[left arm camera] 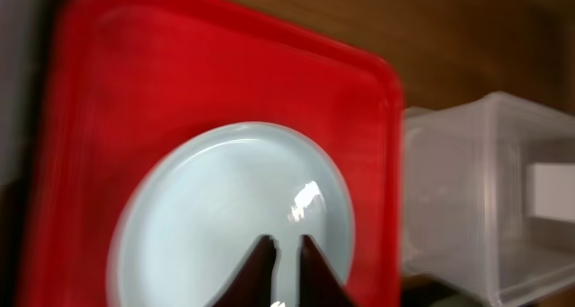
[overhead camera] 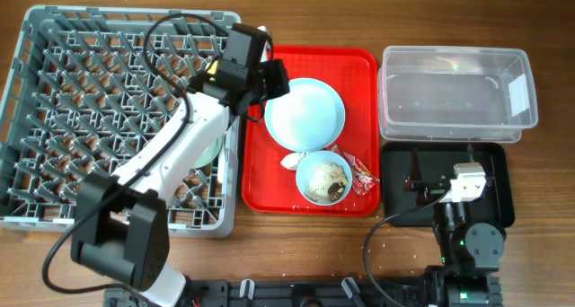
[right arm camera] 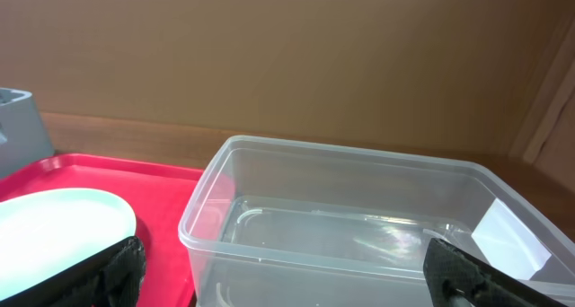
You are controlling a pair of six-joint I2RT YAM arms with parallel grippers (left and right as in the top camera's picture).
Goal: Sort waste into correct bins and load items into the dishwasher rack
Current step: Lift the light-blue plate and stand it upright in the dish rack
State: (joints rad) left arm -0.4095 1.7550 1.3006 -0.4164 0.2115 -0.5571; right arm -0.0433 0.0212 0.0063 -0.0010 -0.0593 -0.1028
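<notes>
The pale blue plate (overhead camera: 310, 117) lies on the red serving tray (overhead camera: 359, 65), and takes up the lower middle of the left wrist view (left arm camera: 225, 217). My left gripper (overhead camera: 274, 78) hovers over the plate's left edge; its fingers (left arm camera: 284, 249) are nearly together with nothing seen between them. A pale blue bowl (overhead camera: 323, 179) holds brown-white crumbs. A white tissue (overhead camera: 290, 161) and a red wrapper (overhead camera: 364, 178) lie beside it. Another pale bowl (overhead camera: 210, 152) sits in the grey rack (overhead camera: 54, 118). My right gripper (overhead camera: 425, 177) is open and empty over the black tray (overhead camera: 499, 181), facing the clear tub (right arm camera: 359, 226).
The clear tub (overhead camera: 454, 92) stands behind the black tray, right of the red tray, with its white label (overhead camera: 518, 90) on the right end. My left arm stretches across the rack's right side. The cup, fork and spoon are out of view.
</notes>
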